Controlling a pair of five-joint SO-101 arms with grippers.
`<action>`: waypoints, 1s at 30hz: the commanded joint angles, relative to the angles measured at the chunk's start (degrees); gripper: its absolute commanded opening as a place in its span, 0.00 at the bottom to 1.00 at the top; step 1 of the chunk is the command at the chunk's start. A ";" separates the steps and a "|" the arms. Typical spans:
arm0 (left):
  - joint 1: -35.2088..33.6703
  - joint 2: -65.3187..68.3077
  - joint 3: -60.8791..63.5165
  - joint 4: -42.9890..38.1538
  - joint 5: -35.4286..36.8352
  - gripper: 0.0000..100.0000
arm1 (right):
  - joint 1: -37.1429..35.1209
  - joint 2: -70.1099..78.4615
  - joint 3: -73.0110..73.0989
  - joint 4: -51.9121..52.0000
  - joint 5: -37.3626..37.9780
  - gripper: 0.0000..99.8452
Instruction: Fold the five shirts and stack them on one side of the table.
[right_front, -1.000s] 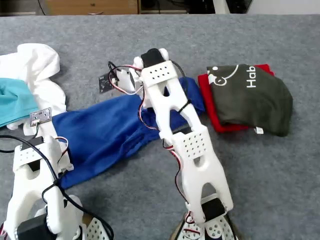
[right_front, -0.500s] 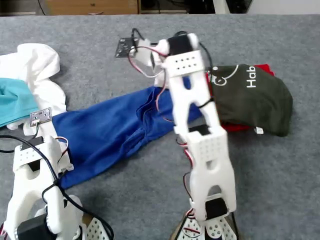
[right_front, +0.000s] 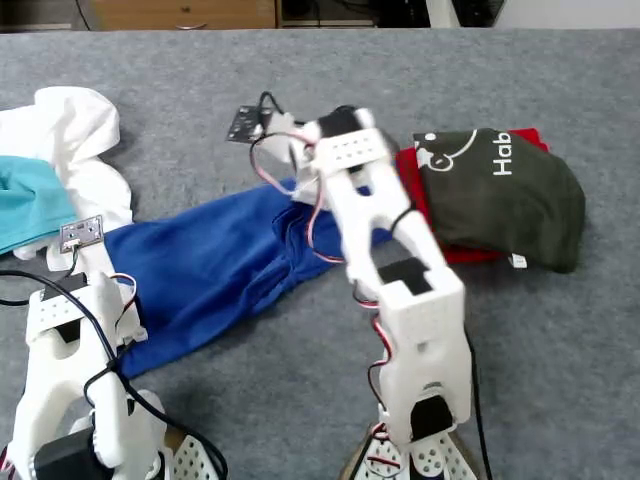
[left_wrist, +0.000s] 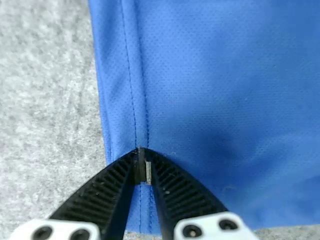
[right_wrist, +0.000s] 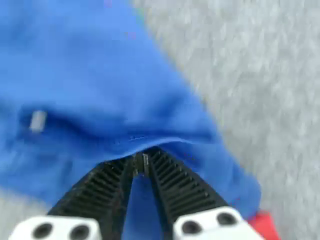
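- Left tool (left_wrist: 142, 167) pinching blue shirt (right_front: 200, 270) hem, 9 o'clock on the tabletop (right_front: 500, 60).
- Right tool (right_wrist: 141, 165) pressed together on the same shirt's fold.
- Grey shirt (right_front: 500, 195) atop red shirt (right_front: 412, 175), 3 o'clock.

Left arm (right_front: 70, 345) folded low, right arm (right_front: 372, 215) stretched far forward, left tool (left_wrist: 142, 167) and right tool (right_wrist: 141, 165) both pinched closed.

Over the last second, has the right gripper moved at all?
Yes. The right gripper, shut on the blue shirt, swung toward the folded dark shirt, then came partway back.
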 joint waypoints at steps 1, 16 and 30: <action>-0.35 -0.66 0.09 -0.53 0.44 0.02 | -2.95 3.12 -2.33 -5.63 -5.19 0.00; -0.62 -1.10 -0.62 0.26 0.44 0.02 | -1.27 9.63 -47.78 32.97 -12.48 0.00; -5.27 -0.48 -22.33 16.00 0.88 0.20 | 5.23 -39.96 2.24 29.19 -10.90 0.00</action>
